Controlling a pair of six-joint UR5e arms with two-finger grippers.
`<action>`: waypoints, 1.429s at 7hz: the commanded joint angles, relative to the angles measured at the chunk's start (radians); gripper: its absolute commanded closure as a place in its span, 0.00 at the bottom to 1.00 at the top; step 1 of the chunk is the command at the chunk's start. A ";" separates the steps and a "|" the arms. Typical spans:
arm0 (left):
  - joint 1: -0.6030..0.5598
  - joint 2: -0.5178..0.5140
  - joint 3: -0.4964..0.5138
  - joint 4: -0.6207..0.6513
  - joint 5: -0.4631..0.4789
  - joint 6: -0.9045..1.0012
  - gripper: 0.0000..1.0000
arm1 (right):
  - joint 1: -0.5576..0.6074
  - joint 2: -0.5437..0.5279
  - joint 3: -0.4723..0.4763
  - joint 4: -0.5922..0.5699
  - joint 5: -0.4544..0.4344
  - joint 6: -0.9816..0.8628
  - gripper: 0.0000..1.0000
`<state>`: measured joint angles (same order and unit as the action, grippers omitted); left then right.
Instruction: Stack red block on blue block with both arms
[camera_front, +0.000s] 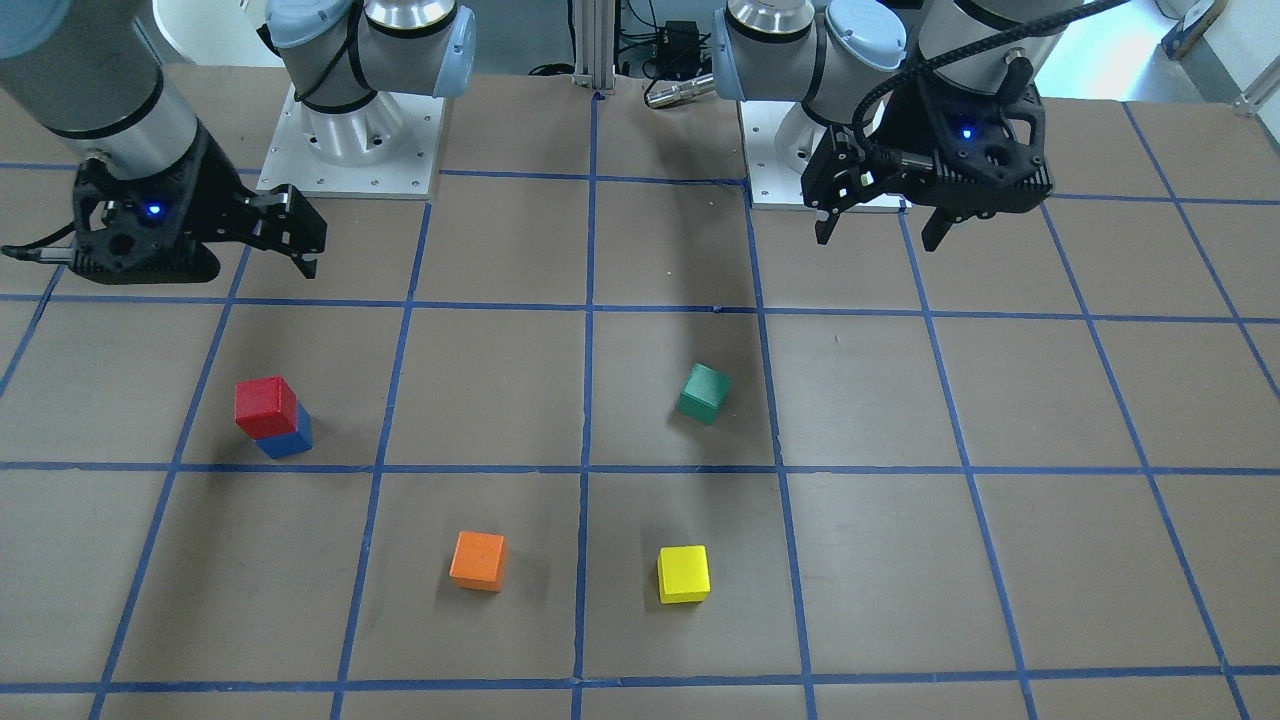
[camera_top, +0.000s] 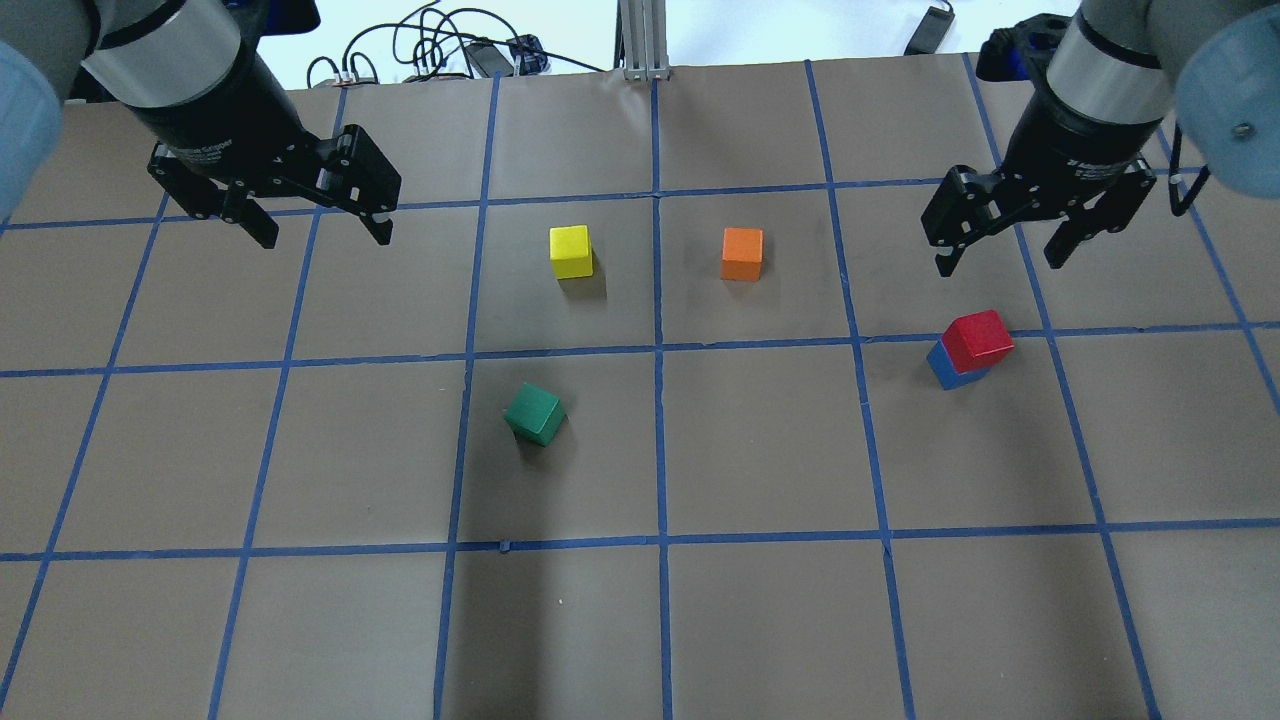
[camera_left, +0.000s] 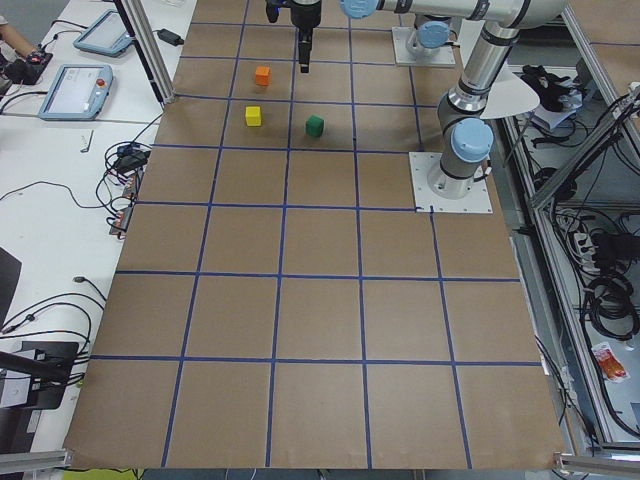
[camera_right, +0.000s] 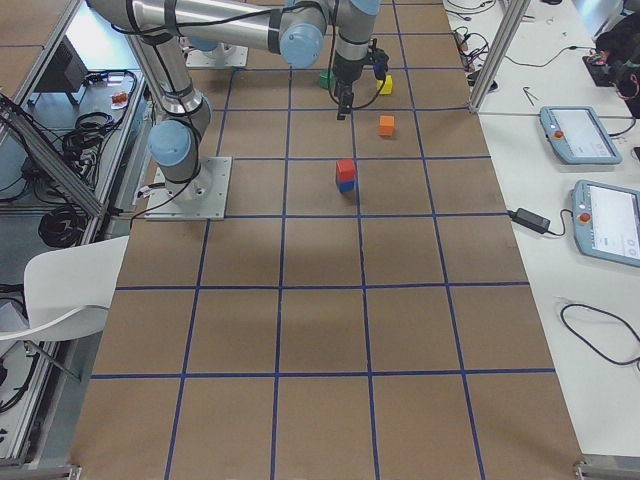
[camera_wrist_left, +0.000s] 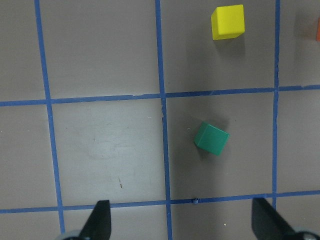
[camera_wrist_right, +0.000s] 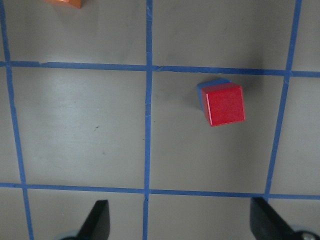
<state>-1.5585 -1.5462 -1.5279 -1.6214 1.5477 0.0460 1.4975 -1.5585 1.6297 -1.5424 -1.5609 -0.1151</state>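
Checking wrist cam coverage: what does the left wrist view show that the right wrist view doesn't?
Left wrist only: the green block and yellow block. Right wrist only: the red block stacked on the blue block. Both: an edge of the orange block, blue tape lines, and an open claw's tips: left claw, right claw.

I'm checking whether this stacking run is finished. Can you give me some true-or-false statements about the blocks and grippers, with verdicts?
1. The red block sits on the blue block. True.
2. The right gripper is shut on the red block. False: it is open and apart from the stack.
3. The left gripper is open and holds nothing. True.
4. The green block is stacked on the yellow block. False: the two lie apart, each alone.
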 joint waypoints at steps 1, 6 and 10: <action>0.000 0.000 0.000 0.000 0.000 0.000 0.00 | 0.081 0.002 -0.001 -0.001 0.005 0.067 0.00; 0.002 0.000 0.003 0.000 0.000 0.002 0.00 | 0.075 -0.014 -0.001 -0.001 -0.016 0.221 0.00; 0.002 0.000 0.005 0.000 0.000 0.000 0.00 | 0.073 -0.021 0.002 -0.001 -0.016 0.219 0.00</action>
<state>-1.5570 -1.5462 -1.5234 -1.6214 1.5470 0.0469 1.5719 -1.5760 1.6312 -1.5439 -1.5762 0.1049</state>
